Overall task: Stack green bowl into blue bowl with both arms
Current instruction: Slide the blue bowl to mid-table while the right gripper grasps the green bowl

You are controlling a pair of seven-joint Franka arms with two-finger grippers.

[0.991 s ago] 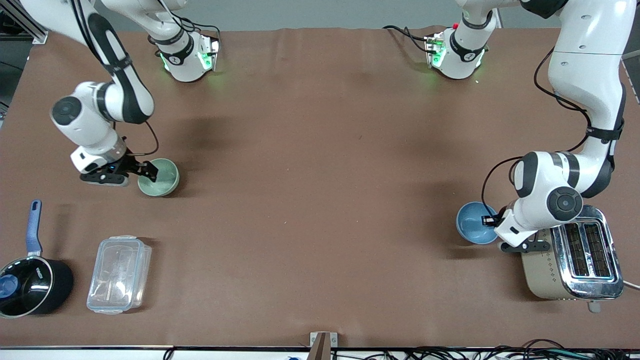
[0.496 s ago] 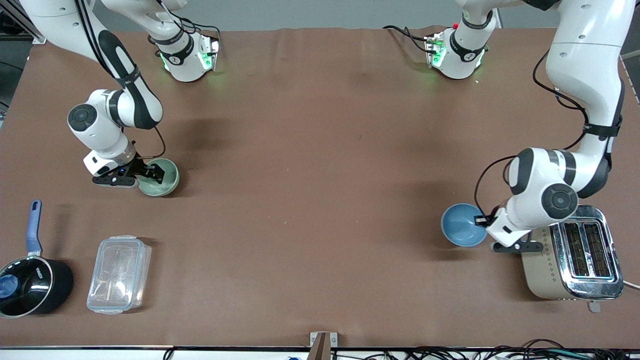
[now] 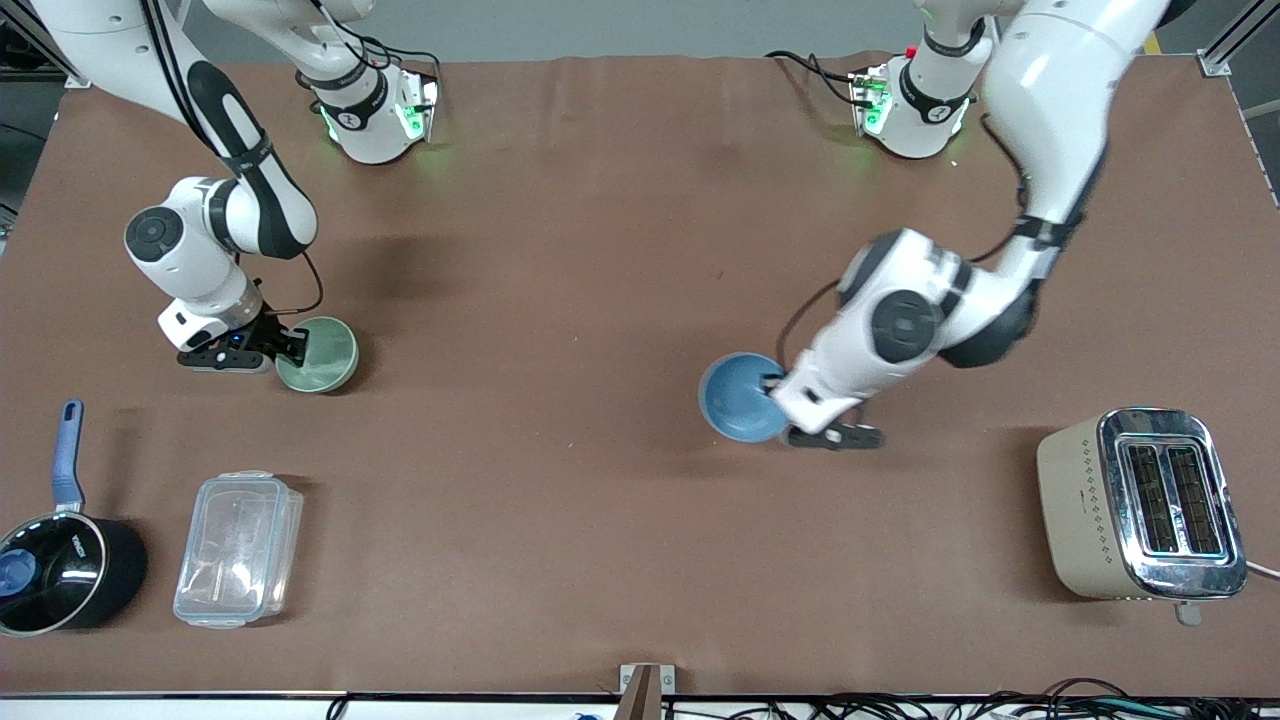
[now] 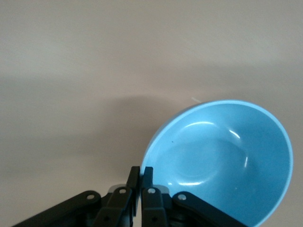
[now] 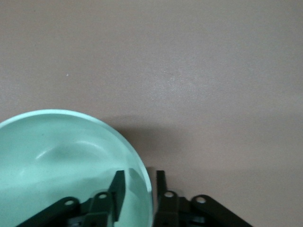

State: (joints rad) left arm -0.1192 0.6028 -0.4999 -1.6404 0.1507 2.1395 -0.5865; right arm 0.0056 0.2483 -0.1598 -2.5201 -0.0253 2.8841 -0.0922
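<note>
The pale green bowl (image 3: 322, 354) sits on the brown table toward the right arm's end. My right gripper (image 3: 294, 347) is at its rim, open, with one finger inside the bowl and one outside; the right wrist view shows the bowl (image 5: 61, 151) and the gripper (image 5: 139, 178) astride its rim. My left gripper (image 3: 776, 386) is shut on the rim of the sky-blue bowl (image 3: 738, 398) and holds it tilted above the middle of the table. The left wrist view shows this bowl (image 4: 222, 156) pinched between the closed fingers of the gripper (image 4: 141, 173).
A chrome and beige toaster (image 3: 1140, 505) stands near the front camera at the left arm's end. A black saucepan with a blue handle (image 3: 60, 570) and a clear plastic container (image 3: 237, 548) stand near the front camera at the right arm's end.
My left arm has carried the blue bowl from beside the toaster to above the table's middle. My right gripper shifted slightly at the green bowl's rim; the green bowl stayed put.
</note>
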